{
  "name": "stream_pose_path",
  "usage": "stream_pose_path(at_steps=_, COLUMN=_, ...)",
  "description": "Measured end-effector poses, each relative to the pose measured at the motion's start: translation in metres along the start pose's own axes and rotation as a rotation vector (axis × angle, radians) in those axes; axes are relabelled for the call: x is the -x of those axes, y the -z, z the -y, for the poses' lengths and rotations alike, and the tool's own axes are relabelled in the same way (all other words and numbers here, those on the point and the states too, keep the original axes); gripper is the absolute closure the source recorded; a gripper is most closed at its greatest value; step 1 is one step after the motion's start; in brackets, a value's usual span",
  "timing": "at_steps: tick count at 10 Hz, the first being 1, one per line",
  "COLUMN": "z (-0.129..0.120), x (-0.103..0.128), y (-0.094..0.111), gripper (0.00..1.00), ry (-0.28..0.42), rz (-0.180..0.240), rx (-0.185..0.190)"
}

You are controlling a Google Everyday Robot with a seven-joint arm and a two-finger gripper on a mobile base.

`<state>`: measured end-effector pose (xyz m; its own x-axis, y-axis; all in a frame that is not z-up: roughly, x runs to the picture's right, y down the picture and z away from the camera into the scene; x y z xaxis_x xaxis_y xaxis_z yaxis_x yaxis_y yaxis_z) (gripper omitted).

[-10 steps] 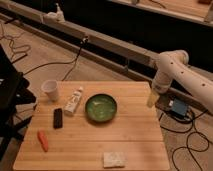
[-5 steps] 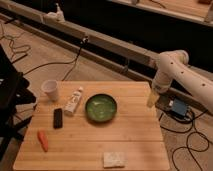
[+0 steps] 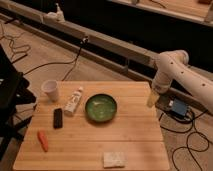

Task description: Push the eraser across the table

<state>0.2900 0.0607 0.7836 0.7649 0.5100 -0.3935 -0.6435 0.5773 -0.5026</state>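
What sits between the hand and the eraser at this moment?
In the camera view, the green bowl lies between the hand, at the right edge of the table, and the eraser.

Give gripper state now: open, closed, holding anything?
Gripper: open or closed cannot be told. It hangs at the right edge of the table, well apart from the eraser, which lies untouched on the left side.
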Motion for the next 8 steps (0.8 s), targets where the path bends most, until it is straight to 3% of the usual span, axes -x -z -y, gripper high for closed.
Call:
stream_pose_path(at_steps=5, z=0.0, x=0.0, y=0.0, gripper=0.2, ry=0.0, rz=0.0, rx=0.0)
stream_pose_path(at_steps=6, z=0.0, x=0.0, y=0.0, gripper=0.25, ry=0.0, rz=0.0, rx=0.0)
stream_pose_path(at_steps=8, z=0.0, x=0.0, y=0.0, gripper=0.44, ry=0.0, rz=0.0, rx=0.0)
